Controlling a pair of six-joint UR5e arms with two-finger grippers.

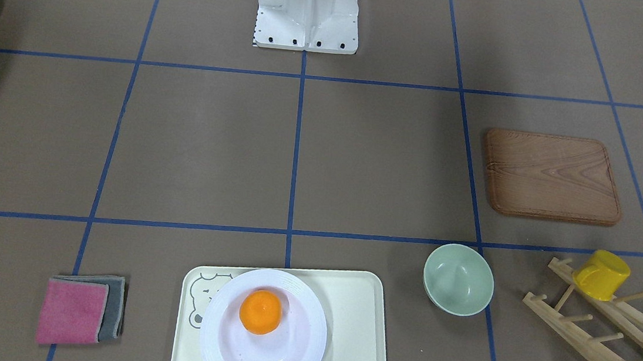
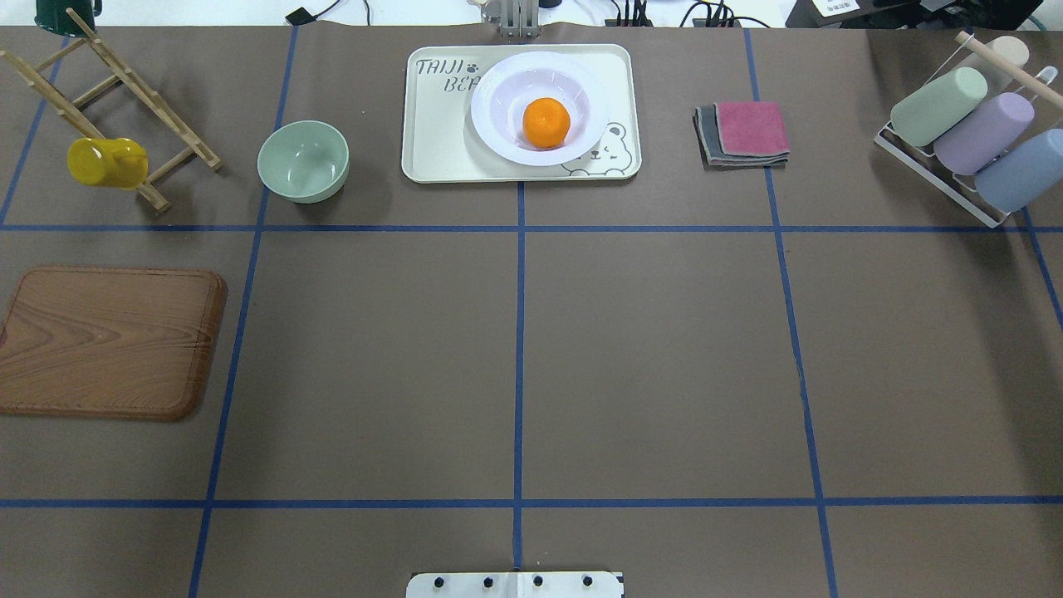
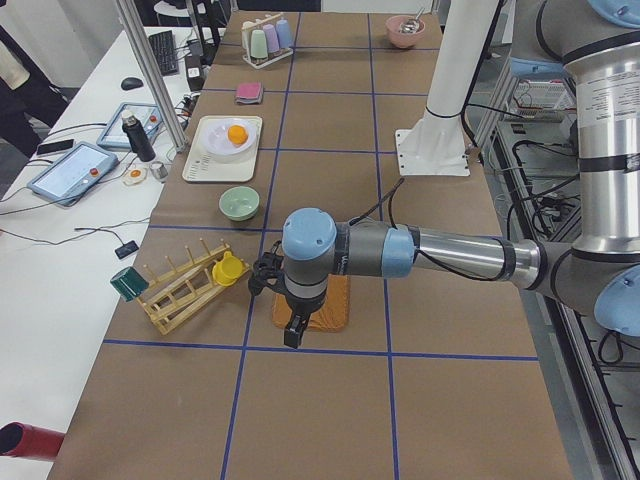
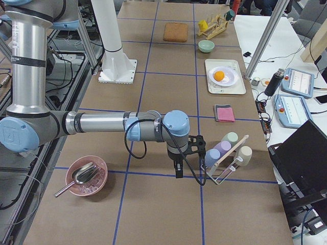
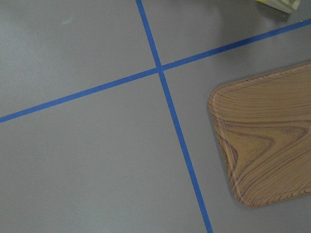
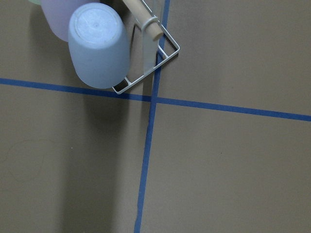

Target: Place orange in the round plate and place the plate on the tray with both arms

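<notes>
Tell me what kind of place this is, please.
Probably a robotics laboratory. The brown table carries a grid of blue tape lines, two grey-silver jointed robot arms, left and right, reach over it, and grey-blue control tablets lie on a white side bench.

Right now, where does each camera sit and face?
Front-facing: opposite robot, looking down; base shows.
Overhead: behind robot, looking forward; base edge.
Exterior left: table end; left arm near.
Exterior right: other end; right arm near.
Left wrist: down at wooden board; no body.
Right wrist: down at blue cup; no body.
Shared: all exteriors show orange.
</notes>
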